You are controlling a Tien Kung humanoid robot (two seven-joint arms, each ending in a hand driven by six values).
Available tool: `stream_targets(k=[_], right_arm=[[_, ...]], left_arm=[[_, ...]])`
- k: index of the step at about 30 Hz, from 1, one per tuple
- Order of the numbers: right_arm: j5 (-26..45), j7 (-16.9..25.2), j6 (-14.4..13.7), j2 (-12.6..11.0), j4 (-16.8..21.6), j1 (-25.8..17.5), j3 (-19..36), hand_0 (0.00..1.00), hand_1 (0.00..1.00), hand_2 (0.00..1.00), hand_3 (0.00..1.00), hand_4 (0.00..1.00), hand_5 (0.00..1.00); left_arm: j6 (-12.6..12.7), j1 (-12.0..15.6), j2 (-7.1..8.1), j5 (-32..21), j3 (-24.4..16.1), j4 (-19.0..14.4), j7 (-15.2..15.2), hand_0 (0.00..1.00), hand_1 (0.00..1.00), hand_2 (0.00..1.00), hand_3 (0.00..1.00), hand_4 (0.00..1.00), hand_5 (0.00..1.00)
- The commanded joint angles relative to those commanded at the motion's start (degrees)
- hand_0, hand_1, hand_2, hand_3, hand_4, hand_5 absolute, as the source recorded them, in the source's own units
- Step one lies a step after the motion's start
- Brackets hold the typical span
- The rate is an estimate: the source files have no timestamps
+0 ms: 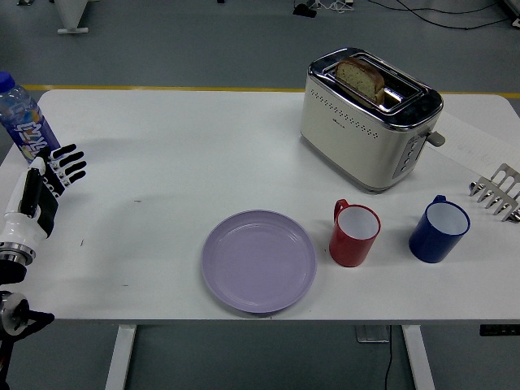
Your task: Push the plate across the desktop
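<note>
A round lilac plate (258, 261) lies flat on the white table (203, 154) near its front edge, a little left of centre. My left hand (50, 175) is at the far left edge of the table, well away from the plate. Its fingers (71, 169) are spread and hold nothing. The right arm is out of view.
A red mug (354, 234) stands just right of the plate and a blue mug (439, 228) further right. A cream toaster (370, 116) with bread in it stands behind them. A water bottle (26, 122) stands at the far left, close to my hand. A metal rack (497, 191) shows at the right edge.
</note>
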Motion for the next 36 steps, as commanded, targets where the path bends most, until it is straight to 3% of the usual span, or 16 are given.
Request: stream_targets(k=[28, 36], right_arm=[[0.1, -0.2, -0.2, 0.1, 0.0, 0.1, 0.2, 0.638, 0.595, 0.681, 0.759, 0.475, 0.528], [0.1, -0.2, -0.2, 0.0, 0.0, 0.1, 0.1, 0.638, 0.596, 0.681, 0.759, 0.476, 0.529]], left_arm=[[-0.4, 0.7, -0.78, 1.6, -3.3, -0.2, 1.5, 0.74, 0.733, 0.717, 0.698, 0.548, 0.998], [1.2, 1.0, -1.19, 5.5, -6.0, -0.3, 0.5, 0.744, 0.743, 0.728, 0.698, 0.549, 0.998]])
